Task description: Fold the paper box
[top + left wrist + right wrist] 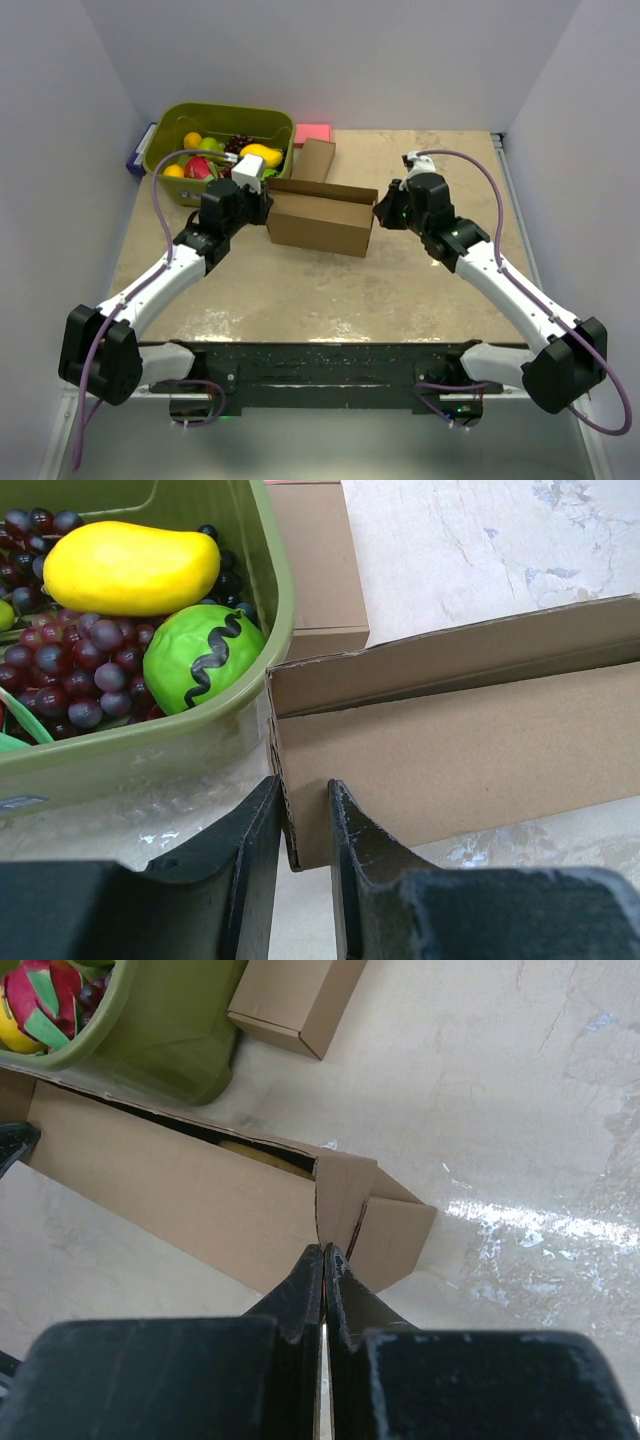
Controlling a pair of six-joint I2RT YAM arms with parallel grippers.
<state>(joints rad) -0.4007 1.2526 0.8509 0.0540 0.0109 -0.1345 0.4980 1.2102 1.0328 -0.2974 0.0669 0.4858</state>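
Overhead, the paper box [322, 220] stands as an open trough mid-tabletop [300, 290], in front of the green basket [172, 125] and the small cardboard box [315, 158]. The left end effector [268, 208] meets its left end and the right end effector [378, 210] its right end.

From the left wrist, narrowly parted fingers [262, 830] pinch the box's near corner edge, just beside the basket holding a yellow mango [130, 568] and grapes [60, 670].

From the right wrist, the fingers [304, 1280] are pressed together, their tips touching the box's folded end flap [345, 1200].
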